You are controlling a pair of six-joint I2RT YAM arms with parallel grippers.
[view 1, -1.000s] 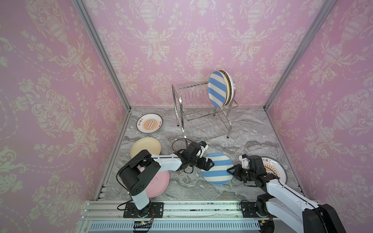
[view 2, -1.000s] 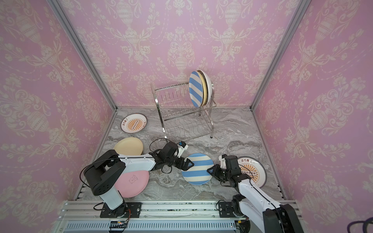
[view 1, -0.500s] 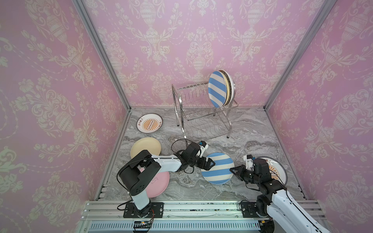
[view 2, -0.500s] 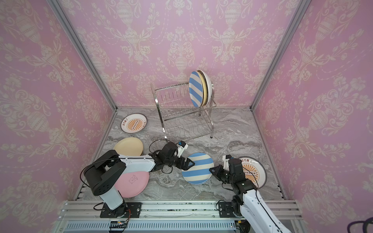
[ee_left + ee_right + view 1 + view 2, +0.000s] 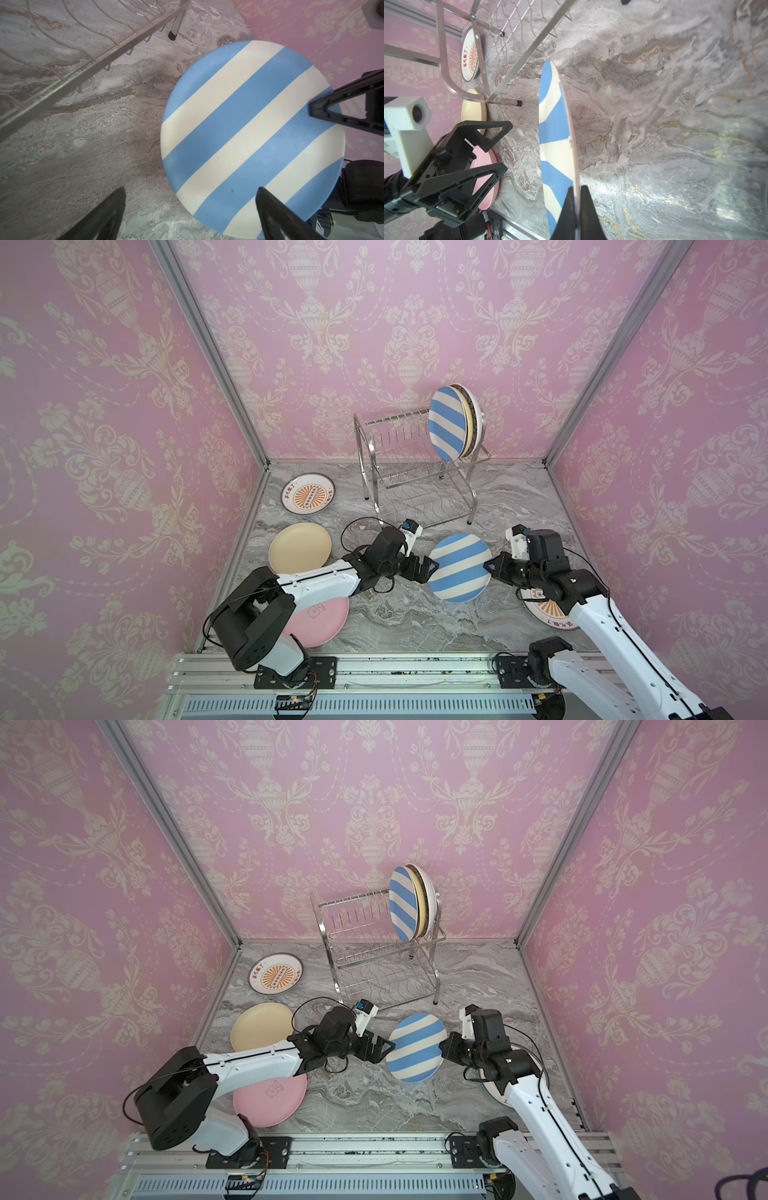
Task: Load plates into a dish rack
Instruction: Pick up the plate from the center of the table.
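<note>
Gripping the striped plate [image 5: 459, 568] by its thin rim, my right tool [image 5: 577, 190] is clamped; left tool [image 5: 430, 568] gapes beside it. Rigid, slick, probably breakable.

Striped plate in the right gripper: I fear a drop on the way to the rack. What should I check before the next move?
1. Right gripper shut on the held striped plate at its rim: ok.
2. Left gripper open, not clamped on that plate: ok.
3. Plate's far edge clear of the marble table: cannot tell.
4. Free slots on the dish rack, upper tier, beside the racked striped plate: ok.
5. Right arm clear of the sunburst plate lying below it: ok.
</note>
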